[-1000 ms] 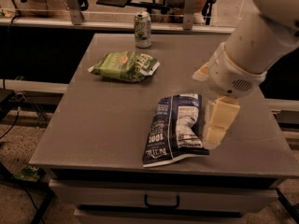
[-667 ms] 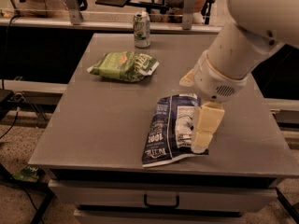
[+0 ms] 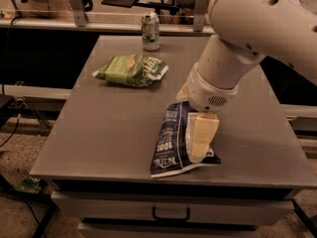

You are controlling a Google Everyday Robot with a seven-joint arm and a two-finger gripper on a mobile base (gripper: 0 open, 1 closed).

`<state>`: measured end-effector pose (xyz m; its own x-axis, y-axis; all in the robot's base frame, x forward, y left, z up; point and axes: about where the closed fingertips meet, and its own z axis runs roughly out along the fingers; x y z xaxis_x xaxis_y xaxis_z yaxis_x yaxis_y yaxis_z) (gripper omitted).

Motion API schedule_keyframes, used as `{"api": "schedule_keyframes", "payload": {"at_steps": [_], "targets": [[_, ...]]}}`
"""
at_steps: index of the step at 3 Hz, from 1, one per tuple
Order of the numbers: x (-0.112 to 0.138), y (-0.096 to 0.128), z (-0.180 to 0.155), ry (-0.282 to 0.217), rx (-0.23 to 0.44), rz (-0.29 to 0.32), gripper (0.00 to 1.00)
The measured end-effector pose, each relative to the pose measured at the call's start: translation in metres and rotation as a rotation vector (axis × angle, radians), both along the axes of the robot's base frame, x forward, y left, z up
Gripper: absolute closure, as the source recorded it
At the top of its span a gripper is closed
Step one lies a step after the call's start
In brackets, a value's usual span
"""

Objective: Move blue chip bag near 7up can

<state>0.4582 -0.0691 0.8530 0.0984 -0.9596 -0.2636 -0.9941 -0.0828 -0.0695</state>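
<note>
The blue chip bag [image 3: 169,144] lies flat near the table's front edge, right of centre, its long side running front to back. My gripper [image 3: 197,148] hangs from the big white arm [image 3: 247,38] and is down over the bag's right half, hiding part of its white label panel. The 7up can [image 3: 150,31] stands upright at the table's far edge, well behind the bag and a little to its left.
A green chip bag [image 3: 131,69] lies on the grey table [image 3: 109,128] between the can and the blue bag, toward the left. A drawer handle [image 3: 171,214] shows below the front edge. Metal posts and dark equipment stand behind the table.
My arm has swung left and down, bringing the gripper from the bag's right edge to over its right half. The bag, can and green bag have not moved.
</note>
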Motion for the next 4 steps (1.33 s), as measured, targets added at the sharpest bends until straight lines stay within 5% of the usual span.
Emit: {"api": "schedule_keyframes", "payload": {"at_steps": [4], "targets": [[0.025, 0.000, 0.026, -0.015, -0.009, -0.003, 0.99]]}}
